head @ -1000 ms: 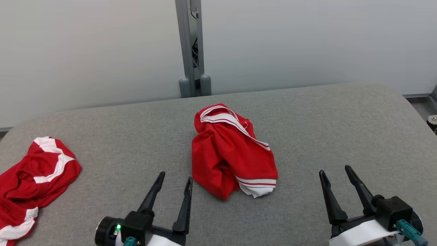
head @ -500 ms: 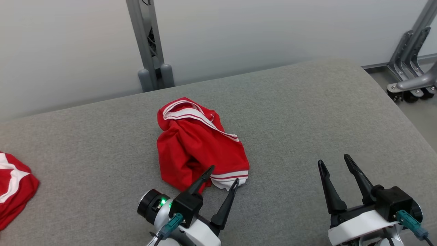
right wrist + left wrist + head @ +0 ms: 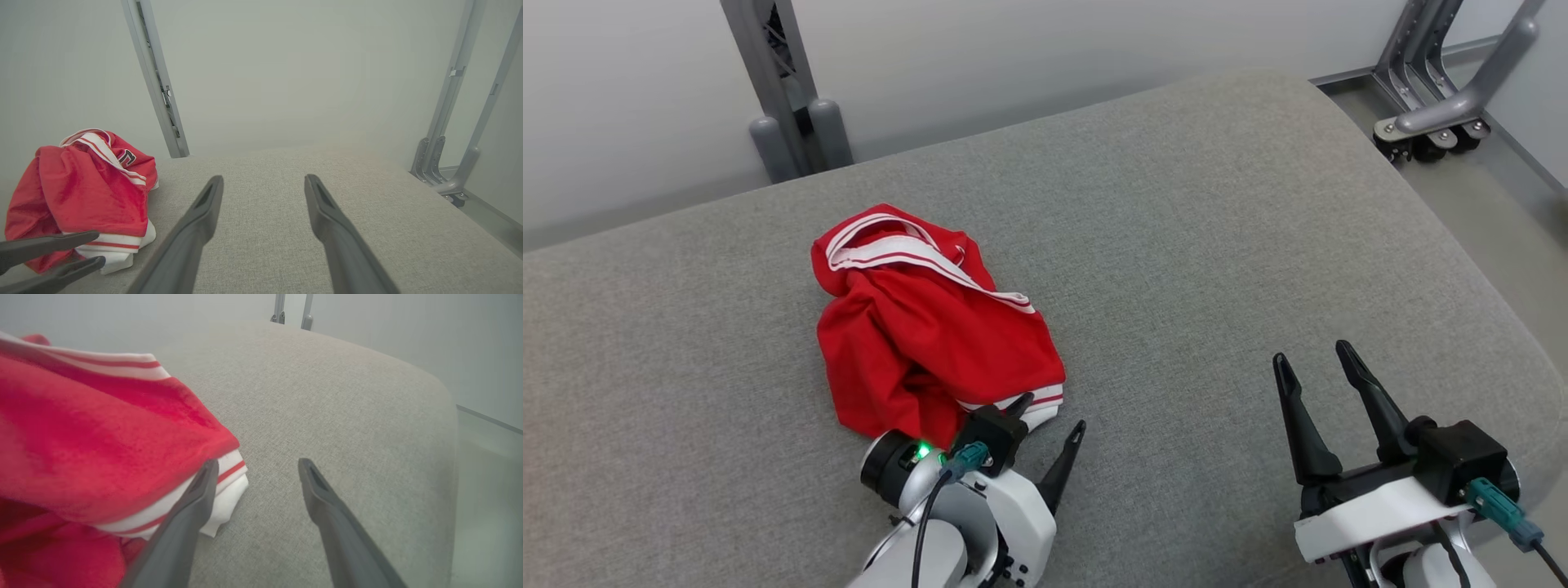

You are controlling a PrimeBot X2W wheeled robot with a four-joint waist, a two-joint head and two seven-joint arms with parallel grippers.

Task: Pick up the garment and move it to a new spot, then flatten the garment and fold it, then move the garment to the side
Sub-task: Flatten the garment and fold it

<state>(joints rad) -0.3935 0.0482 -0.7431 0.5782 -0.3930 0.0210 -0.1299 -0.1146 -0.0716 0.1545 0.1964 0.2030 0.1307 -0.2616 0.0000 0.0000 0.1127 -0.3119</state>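
The garment (image 3: 927, 327) lies crumpled mid-tabletop (image 3: 1217, 229). The left end effector (image 3: 1053, 411) is spread wide at its striped hem, with one finger at the cloth and the other over bare surface. The right end effector (image 3: 1310, 351), also released, is well apart. Closing here may catch only the hem's edge, which could slip out, or the bundle could drag.
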